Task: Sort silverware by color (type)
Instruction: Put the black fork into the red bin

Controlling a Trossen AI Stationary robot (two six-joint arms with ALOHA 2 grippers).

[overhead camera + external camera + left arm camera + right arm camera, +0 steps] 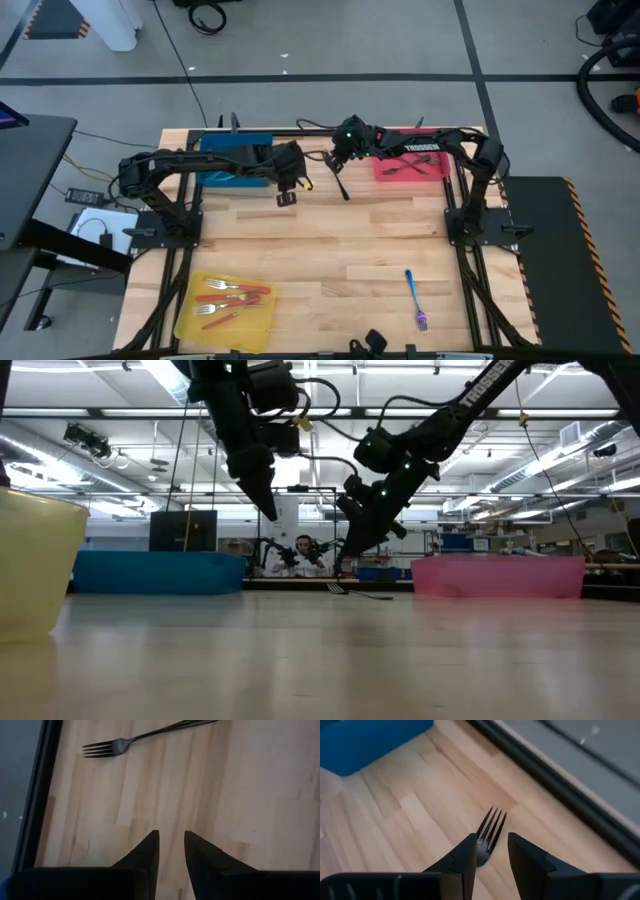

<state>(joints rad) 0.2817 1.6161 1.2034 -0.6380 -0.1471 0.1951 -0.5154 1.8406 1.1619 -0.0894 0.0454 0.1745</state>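
Where right arm spans red tray [392,171] — lettering "TROSSEN".

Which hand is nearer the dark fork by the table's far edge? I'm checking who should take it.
Right. The right hand hangs directly over the dark fork, fingers open astride its neck. The left hand hovers beside it, toward the blue tray.

I see a pale matt wood counter [410,820], a dark satin-metal fork [490,832], and matt black fingers [465,857].
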